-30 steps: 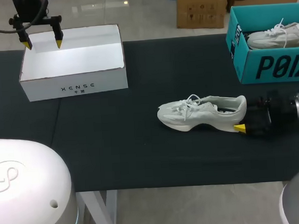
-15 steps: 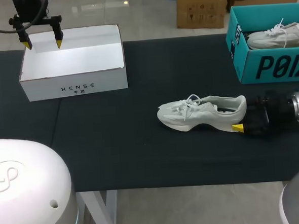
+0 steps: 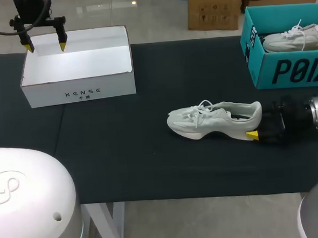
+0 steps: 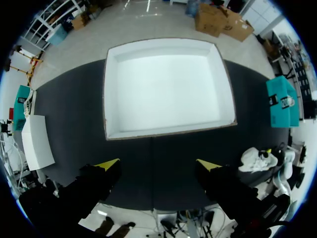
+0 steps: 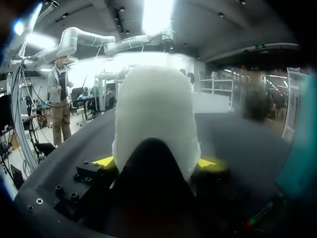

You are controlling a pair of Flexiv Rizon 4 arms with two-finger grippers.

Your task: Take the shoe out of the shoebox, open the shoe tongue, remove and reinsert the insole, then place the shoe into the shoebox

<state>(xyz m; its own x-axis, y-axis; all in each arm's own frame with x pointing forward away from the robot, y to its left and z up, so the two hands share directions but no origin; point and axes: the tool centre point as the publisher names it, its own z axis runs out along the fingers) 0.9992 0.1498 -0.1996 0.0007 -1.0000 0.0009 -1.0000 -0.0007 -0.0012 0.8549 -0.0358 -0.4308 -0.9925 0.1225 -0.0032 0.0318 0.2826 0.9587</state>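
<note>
Black cloth covers the big table from side to side. At the upper left of the frame sits the white shoebox, with its top open and its white inside showing. At the upper right sits a teal box, cut off by the edge of the frame. A second shoe lies in it.

The shoe for the job is white with white laces. It lies on the cloth a bit right of the middle, well apart from both boxes. Its toe points left and its heel points right.

The right arm comes in low from the right edge. Seen from that wrist, the right gripper is right at the heel of the shoe. I cannot tell if it is squeezing the shoe or not.

The left gripper hangs over the far left corner of the white shoebox, up in the frame's upper left. Its two yellow tips are spread wide apart.
</note>
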